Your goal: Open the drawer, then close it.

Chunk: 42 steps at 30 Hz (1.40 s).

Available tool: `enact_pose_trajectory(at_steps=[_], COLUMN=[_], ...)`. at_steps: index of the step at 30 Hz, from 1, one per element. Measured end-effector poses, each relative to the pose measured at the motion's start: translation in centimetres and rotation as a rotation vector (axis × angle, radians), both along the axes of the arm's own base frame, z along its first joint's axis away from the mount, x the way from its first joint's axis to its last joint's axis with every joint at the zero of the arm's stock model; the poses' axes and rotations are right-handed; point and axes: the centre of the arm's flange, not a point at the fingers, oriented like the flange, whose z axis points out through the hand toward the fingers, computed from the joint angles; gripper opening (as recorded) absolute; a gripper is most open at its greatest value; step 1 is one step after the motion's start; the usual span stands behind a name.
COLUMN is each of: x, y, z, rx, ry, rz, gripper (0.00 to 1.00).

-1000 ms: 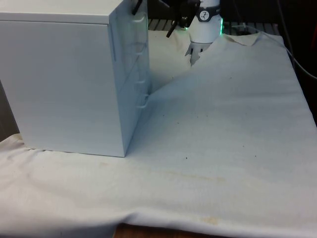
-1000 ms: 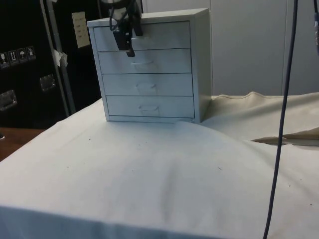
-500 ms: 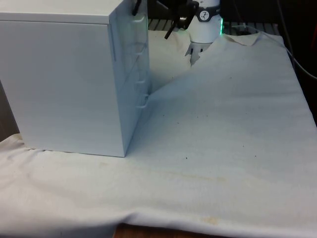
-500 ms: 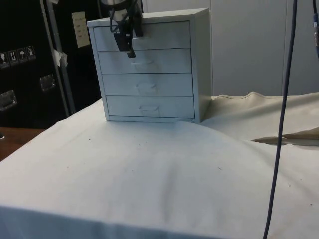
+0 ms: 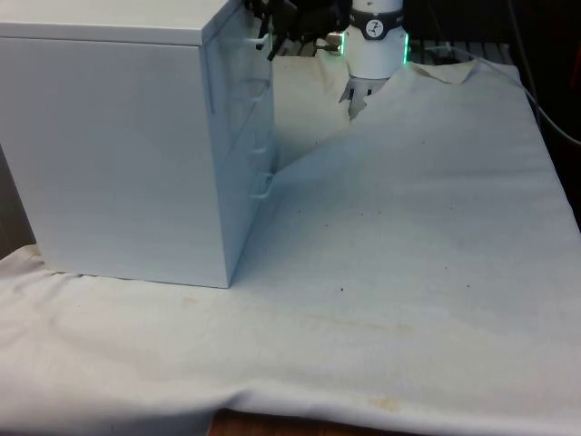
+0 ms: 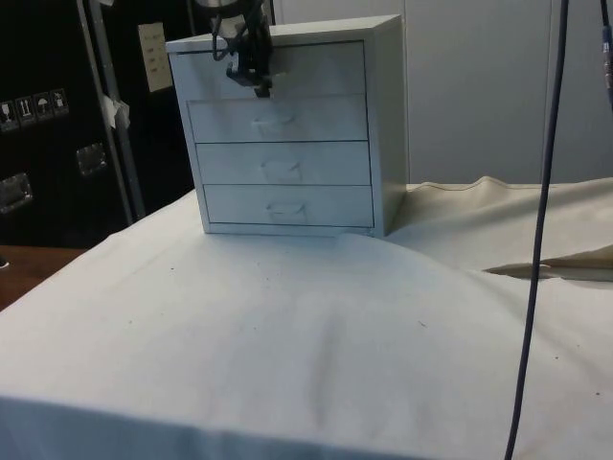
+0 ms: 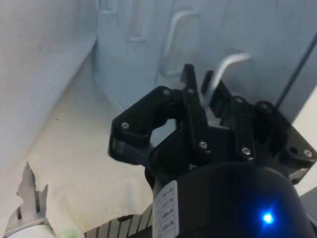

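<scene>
We see a white chest of drawers standing on the counter, which is covered by a white cloth. In the side view its four drawer fronts face us, stacked one above the other. In the front view the chest stands at the front view's left and turns a plain side panel to us, with the drawer fronts seen edge-on.

The top drawer stands slightly out from the chest: in the side view its front sits a little forward of the three fronts below, which lie flush. We cannot see into any drawer, so we cannot tell what any of them holds.

The black pincer is at the top drawer's front. In the wrist view the pincer has its two fingers close together around the curved metal handle of that drawer, gripping it. In the front view the pincer sits just beside the chest's upper corner, against the drawer fronts.

The handles of the lower drawers are untouched.
</scene>
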Motion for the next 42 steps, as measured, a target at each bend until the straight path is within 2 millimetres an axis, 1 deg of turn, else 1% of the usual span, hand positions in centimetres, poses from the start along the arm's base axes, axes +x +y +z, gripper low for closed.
enact_pose_trajectory(at_steps=[3,25,29,33,37,42], x=[0.0,0.1,0.1,0.1,0.2,0.2], y=[-0.2,-0.3,0.0,1.2,3.0,4.1], z=[0.2,0.4,0.3,0.2,0.3,0.3], rx=[-0.01,-0.018,-0.019,-0.026,-0.031,-0.045], ry=[0.001,0.002,0.001,-0.003,-0.002,-0.002], rz=[0.0,0.0,0.002,0.001,0.003,0.004], gripper=[0.0,0.0,0.0,0.0,0.0,0.0])
